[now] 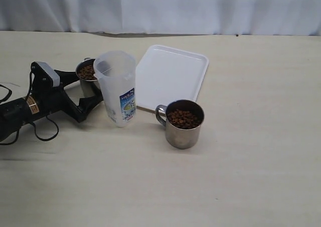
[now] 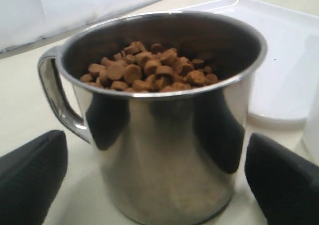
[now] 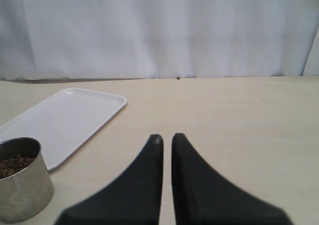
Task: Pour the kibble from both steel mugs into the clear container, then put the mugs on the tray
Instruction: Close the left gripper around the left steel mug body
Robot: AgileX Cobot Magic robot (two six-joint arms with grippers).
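Two steel mugs hold kibble. One mug (image 1: 87,75) (image 2: 164,150) stands behind the clear container (image 1: 116,86), its brown kibble (image 2: 149,68) heaped near the rim. My left gripper (image 1: 86,90) (image 2: 159,185) is open around this mug, one black finger (image 2: 30,177) on each side and clear of the wall. The other mug (image 1: 184,129) (image 3: 20,185) stands alone in front of the white tray (image 1: 173,74) (image 3: 65,115), with kibble (image 1: 183,118) inside. My right gripper (image 3: 167,138) is shut and empty, hovering over bare table; the exterior view does not show it.
A white curtain (image 1: 200,8) closes off the back of the table. Black cables (image 1: 42,131) trail from the left arm near the left edge. The upright container stands close beside the left gripper's near finger (image 1: 95,101).
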